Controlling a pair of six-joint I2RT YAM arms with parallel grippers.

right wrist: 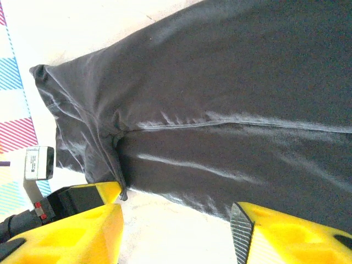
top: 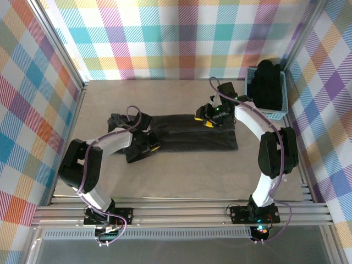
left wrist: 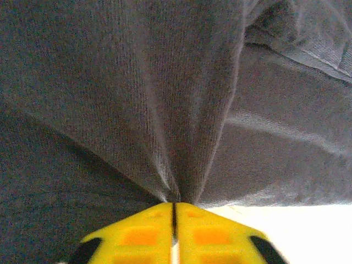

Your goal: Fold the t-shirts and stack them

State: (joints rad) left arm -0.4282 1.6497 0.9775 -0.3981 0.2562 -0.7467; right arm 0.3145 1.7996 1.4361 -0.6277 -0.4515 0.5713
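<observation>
A black t-shirt lies spread across the middle of the table, creased and partly folded. My left gripper is at its near left part. In the left wrist view the yellow jaws are pressed together, and the dark fabric bunches into their tips. My right gripper hovers over the shirt's far right edge. Its yellow fingers stand wide apart with bare table between them, just off the hem of the shirt. More black t-shirts are piled in a basket.
The light blue lattice basket stands at the far right against the checked wall. Checked walls close in the left, back and right sides. Bare beige tabletop lies in front of the shirt, towards the arm bases.
</observation>
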